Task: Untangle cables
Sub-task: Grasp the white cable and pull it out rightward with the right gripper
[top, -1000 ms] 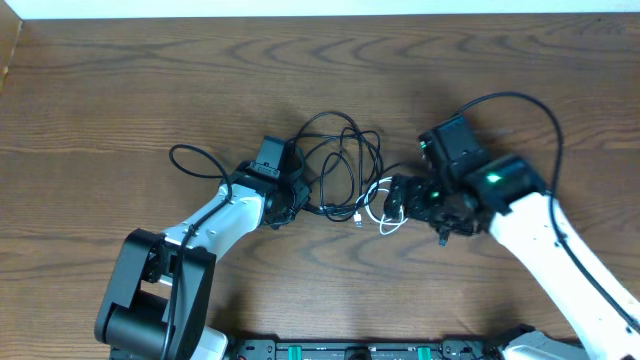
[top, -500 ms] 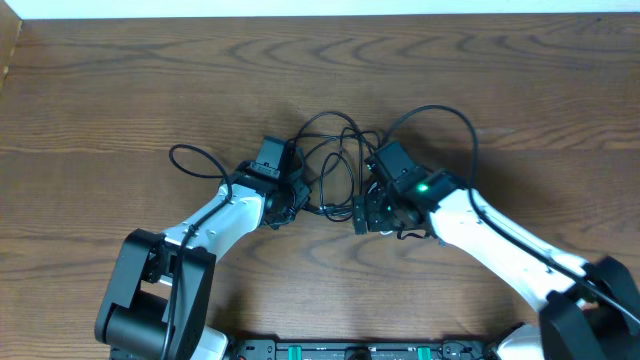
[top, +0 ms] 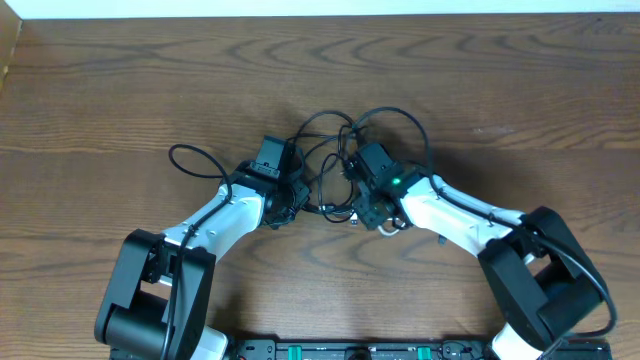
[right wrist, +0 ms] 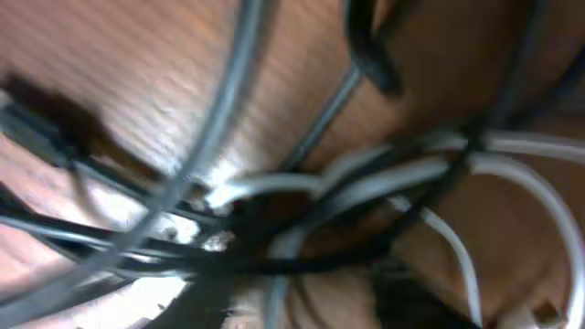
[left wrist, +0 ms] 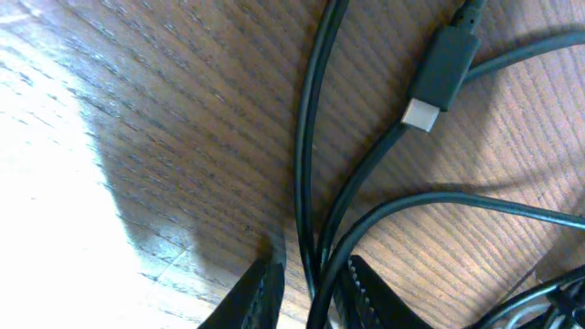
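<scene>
Grained matt wooden table (top: 120, 90), smooth plastic-sheathed cables (left wrist: 443, 59)

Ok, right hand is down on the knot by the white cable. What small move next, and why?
Probably close the right hand on the white cable and ease it gently rightward. The left hand pins a black cable, and the white loops lie threaded among black ones, so a slow pull may free them.

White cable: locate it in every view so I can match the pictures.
Overhead: white cable peeks out just below the right gripper, centre.
Left wrist: not clearly in it; only a pale sliver, bottom-right corner.
Right wrist: blurred white strands across centre and right.
Shared landmark: black cables on the wooden table.
</scene>
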Motion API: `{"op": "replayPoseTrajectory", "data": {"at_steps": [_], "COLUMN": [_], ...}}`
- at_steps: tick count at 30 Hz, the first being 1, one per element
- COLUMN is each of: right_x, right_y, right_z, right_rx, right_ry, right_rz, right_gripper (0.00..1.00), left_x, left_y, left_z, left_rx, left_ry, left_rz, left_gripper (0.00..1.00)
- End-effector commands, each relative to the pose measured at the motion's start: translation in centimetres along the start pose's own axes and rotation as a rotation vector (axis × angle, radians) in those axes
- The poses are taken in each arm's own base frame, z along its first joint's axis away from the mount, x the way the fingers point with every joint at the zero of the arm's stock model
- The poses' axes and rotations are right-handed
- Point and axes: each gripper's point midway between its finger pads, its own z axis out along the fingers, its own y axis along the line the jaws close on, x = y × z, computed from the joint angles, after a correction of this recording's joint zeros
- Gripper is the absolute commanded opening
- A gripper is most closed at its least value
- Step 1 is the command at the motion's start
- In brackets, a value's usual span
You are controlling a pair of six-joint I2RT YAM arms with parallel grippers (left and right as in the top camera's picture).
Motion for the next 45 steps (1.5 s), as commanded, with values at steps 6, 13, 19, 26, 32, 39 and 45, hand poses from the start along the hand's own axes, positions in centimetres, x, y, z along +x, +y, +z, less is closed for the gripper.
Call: {"op": "replayPoseTrajectory", "data": {"at_steps": [6,13,19,26,32,39,45], "right_x": [5.2,3.2,-2.2,-5.1,-6.0,-5.2,-2.8], "right_y": [1.0,0.1,-1.4,-0.1,-0.1,-7.6,-16.5], "right_z": [2.2,-5.2,-15.7,-27.0,-33.1,-32.3,-30.0], "right_rx": [-0.071,-0.061,-0.025,-0.119,-0.080,0.307,0.548], "right_ry": [0.198,0.128,-0.229,-0.647,-0.875,-0.805,-0.672], "right_rz": [-0.119,-0.093,-0.009,-0.018,-0.067,0.100,0.384], "right_gripper": [0.01,0.01,0.01,0.01,0.01,0.01,0.01], "left_x": [0.5,0.5,0.5,0.5,0.5,0.5,0.5], "left_y": [6.3,6.3,6.3,6.3,6.3,6.3,6.3], "left_z": [2.2,2.2,2.2,2.2,2.2,2.2,2.2], "left_rx": [-0.213,-0.212,-0.213,-0.212,-0.212,-0.212,-0.212], "left_ry": [-0.009,-0.009,-0.009,-0.009,-0.009,-0.009,-0.009], "left_rz": [-0.017,-0.017,-0.017,-0.017,-0.017,-0.017,-0.017], "left_gripper": [0.27,0.27,0.27,0.67,0.93,0.95,0.95]}}
